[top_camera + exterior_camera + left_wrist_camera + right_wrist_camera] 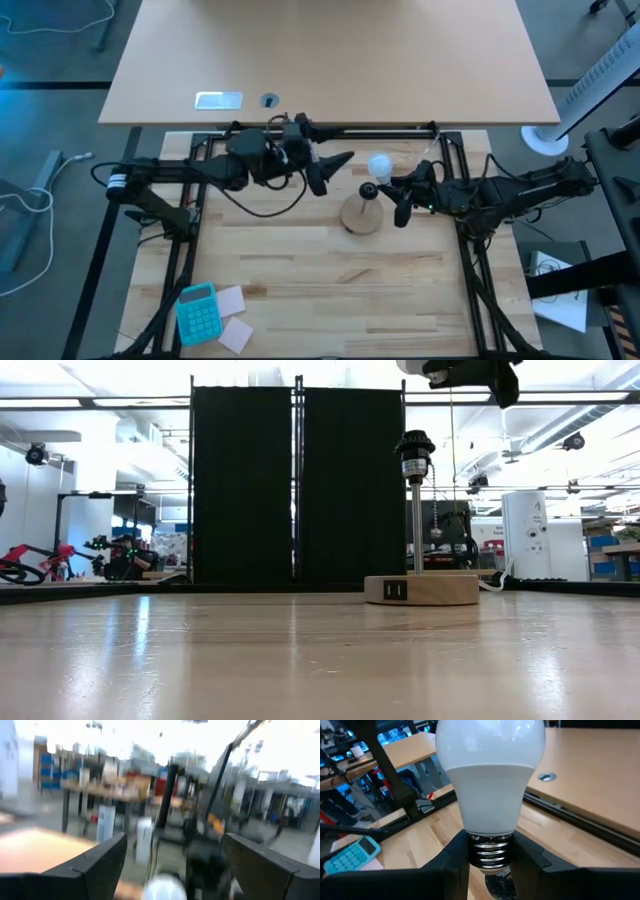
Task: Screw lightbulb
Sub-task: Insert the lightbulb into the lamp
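Observation:
The white lightbulb [490, 775] is in my right gripper [490, 856], which is shut on it. It hangs, globe up, just above the black socket [413, 455] of the lamp stand. The stand's round wooden base [362, 215] rests flat on the table. In the high view the lightbulb [380, 165] shows just past my right gripper [390, 188]. My left gripper [335, 172] is open, raised off the table to the left of the bulb and pointing at it. The bulb [165, 889] shows low between its fingers in the blurred left wrist view. My right gripper pinches the bulb's threaded metal base [490, 851] between its two fingers [455, 860], one on each side. The fingers come roughly level from the table's right. The bulb stands about upright in the hold, globe above the fingers, and is lifted clear over the socket [497, 887].
A teal calculator [197, 312] and paper notes [233, 320] lie near the front left corner. A pull chain [435, 510] hangs beside the lamp post. A tan table [330, 60] stands beyond the black frame rail [380, 130].

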`<action>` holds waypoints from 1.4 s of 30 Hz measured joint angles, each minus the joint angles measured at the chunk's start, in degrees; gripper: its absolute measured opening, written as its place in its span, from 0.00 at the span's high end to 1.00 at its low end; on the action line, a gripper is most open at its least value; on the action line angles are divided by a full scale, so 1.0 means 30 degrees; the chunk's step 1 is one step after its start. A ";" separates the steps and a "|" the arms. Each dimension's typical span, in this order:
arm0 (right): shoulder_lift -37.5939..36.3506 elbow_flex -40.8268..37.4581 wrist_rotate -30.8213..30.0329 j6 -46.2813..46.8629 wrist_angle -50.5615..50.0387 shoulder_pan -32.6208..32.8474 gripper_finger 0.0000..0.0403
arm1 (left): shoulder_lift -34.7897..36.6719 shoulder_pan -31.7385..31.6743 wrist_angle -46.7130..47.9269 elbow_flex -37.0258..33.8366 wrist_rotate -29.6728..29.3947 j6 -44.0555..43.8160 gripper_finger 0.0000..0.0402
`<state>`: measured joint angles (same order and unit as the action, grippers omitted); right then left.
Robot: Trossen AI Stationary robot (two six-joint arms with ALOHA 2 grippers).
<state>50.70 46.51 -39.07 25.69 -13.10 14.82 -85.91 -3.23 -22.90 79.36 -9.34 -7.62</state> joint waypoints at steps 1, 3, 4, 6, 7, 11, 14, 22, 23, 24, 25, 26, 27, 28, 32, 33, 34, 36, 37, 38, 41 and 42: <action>0.0052 -0.0092 0.0000 -0.0261 0.0000 -0.0005 0.78 | 0.0064 -0.0085 -0.0619 -0.0328 0.0648 0.0000 0.20; 0.0099 -0.0142 0.0035 -0.1039 0.0071 0.0000 0.78 | 0.0035 -0.0210 -0.1727 -0.1067 0.1867 -0.0452 0.20; 0.0116 -0.0149 0.0030 -0.1335 0.0058 -0.0013 0.78 | -0.0007 -0.0232 -0.2166 -0.1562 0.2093 -0.0612 0.20; 0.0038 -0.0149 0.0229 -0.1914 0.0060 -0.0019 0.78 | -0.0040 -0.0256 -0.2790 -0.2607 0.2287 -0.0663 0.20; -0.0118 -0.0149 0.0480 -0.2348 0.0056 -0.0020 0.78 | -0.0045 -0.0268 -0.3033 -0.3159 0.2292 -0.0688 0.20; -0.1069 -0.0407 0.1484 -0.4663 0.0300 -0.0282 0.78 | -0.0067 -0.0269 -0.5286 -0.5364 0.2829 -0.0768 0.20; -0.1493 -0.0890 0.3216 -0.6122 0.0298 -0.1278 0.78 | -0.0059 -0.0386 -0.8089 -0.7034 0.3445 -0.0700 0.20; -0.1945 -0.3730 1.1432 -0.7005 0.6421 -0.5428 0.78 | -0.0067 -0.0632 -1.1159 -1.0189 0.3452 -0.0816 0.20; -0.1964 -0.4105 1.2139 -0.7019 0.7285 -0.5934 0.78 | -0.0067 -0.0611 -1.1181 -1.0267 0.3466 -0.0823 0.20; -0.1982 -0.4467 1.2756 -0.7051 0.7880 -0.6409 0.78 | -0.0073 -0.0605 -1.1170 -1.0329 0.3590 -0.0837 0.20; -0.1986 -0.4856 1.3319 -0.7116 0.8482 -0.6886 0.78 | -0.0079 -0.0604 -1.1149 -1.0349 0.3844 -0.0968 0.20; -0.1943 -0.5190 1.3972 -0.7223 0.9052 -0.7328 0.78 | -0.0081 -0.0604 -1.1170 -1.0349 0.4078 -0.1254 0.20; -0.1848 -0.5487 1.4696 -0.7408 0.9664 -0.7761 0.78 | -0.0081 -0.0604 -1.1157 -1.0344 0.4146 -0.1561 0.20; -0.1741 -0.5724 1.5413 -0.7538 1.0093 -0.8160 0.78 | -0.0192 -0.0604 -1.1134 -1.0329 0.4160 -0.1767 0.20; -0.0921 -0.6144 1.7566 -0.7968 1.0659 -0.9683 0.78 | -0.1656 -0.0627 -1.0839 -0.9863 0.4312 -0.1556 0.20; -0.0731 -0.6160 1.7987 -0.8093 1.0638 -0.9961 0.78 | -0.2146 -0.0680 -1.0849 -0.9527 0.4314 -0.1405 0.20; -0.0599 -0.6160 1.8345 -0.8129 1.0618 -1.0185 0.78 | -0.2517 -0.0735 -1.0838 -0.9305 0.4371 -0.1253 0.20; -0.0447 -0.6091 1.8987 -0.8236 1.0602 -1.0402 0.78 | -0.3014 -0.0841 -1.0872 -0.8781 0.4385 -0.0891 0.20; -0.0396 -0.6035 1.9101 -0.8393 1.0645 -1.0388 0.78 | -0.3210 -0.0885 -1.0946 -0.8566 0.4378 -0.0585 0.20; -0.0379 -0.5984 1.9168 -0.8605 1.0810 -1.0380 0.78 | -0.3328 -0.0956 -1.1004 -0.8390 0.4373 -0.0224 0.20; -0.0365 -0.6165 1.9118 -0.9088 1.0825 -1.0468 0.78 | -0.3727 -0.1106 -1.0940 -0.8193 0.4370 0.0606 0.20; -0.0290 -0.6266 1.9110 -0.9210 1.0943 -1.0468 0.78 | -0.3851 -0.1190 -1.0943 -0.8143 0.4363 0.0773 0.20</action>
<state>49.83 27.71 18.26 -1.94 19.73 -16.58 -97.46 -6.80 -55.73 54.93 3.75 -5.30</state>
